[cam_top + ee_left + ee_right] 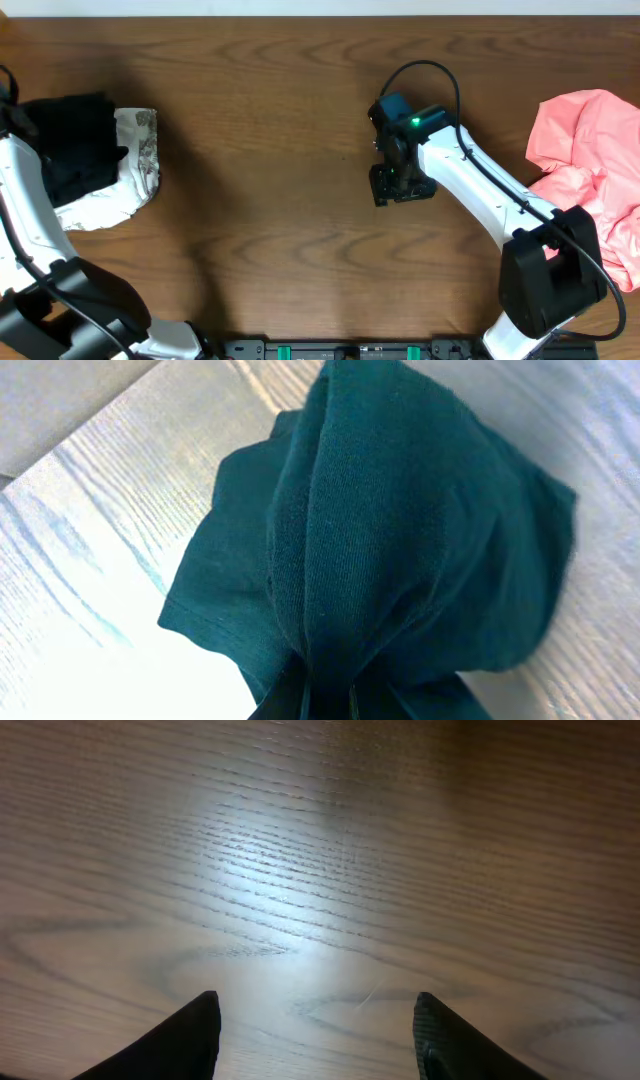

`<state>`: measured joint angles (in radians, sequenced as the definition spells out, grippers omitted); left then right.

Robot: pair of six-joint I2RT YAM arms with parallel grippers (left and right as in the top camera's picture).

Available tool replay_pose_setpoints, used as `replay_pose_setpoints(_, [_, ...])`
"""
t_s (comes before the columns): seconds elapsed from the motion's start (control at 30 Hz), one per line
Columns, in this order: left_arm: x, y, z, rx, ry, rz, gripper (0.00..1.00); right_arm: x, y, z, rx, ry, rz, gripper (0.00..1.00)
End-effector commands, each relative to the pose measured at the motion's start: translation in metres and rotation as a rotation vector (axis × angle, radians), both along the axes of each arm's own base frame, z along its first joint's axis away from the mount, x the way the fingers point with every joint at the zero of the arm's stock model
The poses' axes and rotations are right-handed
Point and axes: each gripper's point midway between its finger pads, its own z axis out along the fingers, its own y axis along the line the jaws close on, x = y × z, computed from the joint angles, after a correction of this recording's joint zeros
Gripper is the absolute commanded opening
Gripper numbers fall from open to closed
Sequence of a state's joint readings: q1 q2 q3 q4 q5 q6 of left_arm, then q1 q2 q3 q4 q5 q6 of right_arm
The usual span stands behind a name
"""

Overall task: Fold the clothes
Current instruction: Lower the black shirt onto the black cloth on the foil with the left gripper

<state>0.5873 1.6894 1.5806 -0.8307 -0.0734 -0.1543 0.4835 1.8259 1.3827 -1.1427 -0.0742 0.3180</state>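
One black T-shirt (400, 530) tight in the left jaws, right jaws wide apart over the table (320, 870).

Matt cloth T-shirt (400, 540), glossy wood table (320, 870)

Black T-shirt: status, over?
Left gripper shut on black T-shirt, bunched over patterned garment. Right gripper open, empty, above table. Pink garment heaped far right.

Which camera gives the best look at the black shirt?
Left wrist: the black shirt fills the frame, bunched, its folds clear. Overhead shows it small, at far left, on a patterned garment. Right wrist shows none of it.
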Motion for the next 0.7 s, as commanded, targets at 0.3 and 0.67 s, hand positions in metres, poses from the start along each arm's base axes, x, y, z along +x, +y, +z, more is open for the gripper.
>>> replay_pose_setpoints(0.3, [-0.025, 0.033, -0.012, -0.017, 0.018, 0.104, 0.17, 0.002, -0.003, 0.001, -0.004, -0.007, 0.005, 0.60])
replay_pose_setpoints(0.67, [-0.049, 0.055, -0.013, -0.034, 0.009, 0.213, 0.98, 0.002, -0.003, 0.001, -0.004, -0.006, 0.005, 0.60])
